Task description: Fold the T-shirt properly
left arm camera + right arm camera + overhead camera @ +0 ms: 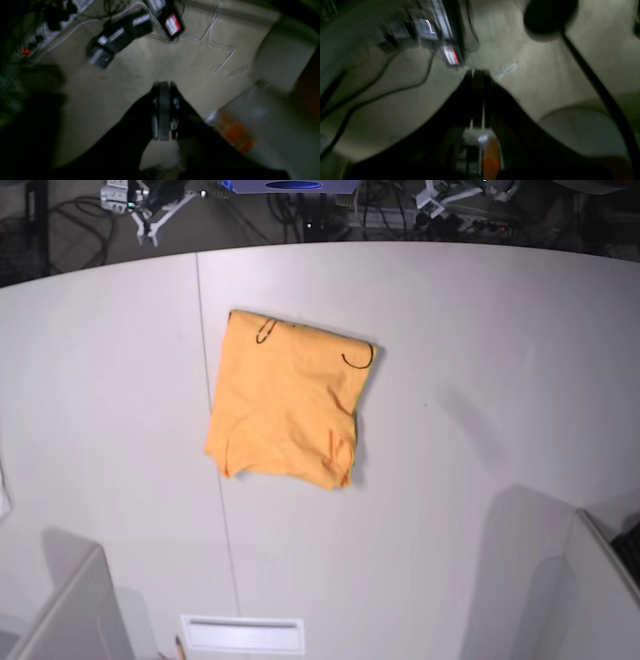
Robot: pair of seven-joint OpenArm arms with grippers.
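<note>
Base view is showing me the T-shirt (288,402) lying on the white worktop (480,380), a little left of centre and toward the far edge. It is sitting as a compact, roughly square packet, tilted slightly, with no sleeves sticking out. Thin dark marks are showing along its far edge, so I am reading some inner fabric as facing up there. The near-right corner is looking a bit bunched and uneven.

Neither arm is appearing over the worktop in this view; I am only seeing pale panels at the near corners.

Both wrist views are dark and blurred. In the left wrist view, the left end effector (164,86) is pointing at a beige floor (125,82) strewn with cables and black boxes (117,37), its jaws pressed together with nothing between them. In the right wrist view, the right end effector (478,73) is likewise closed and empty, over similar floor with cables.

I am judging the folding as essentially finished: the shirt is reduced to 1 neat-ish bundle and both arms are standing well away from it. What might be left, at most, is squaring up that rumpled corner.
</note>
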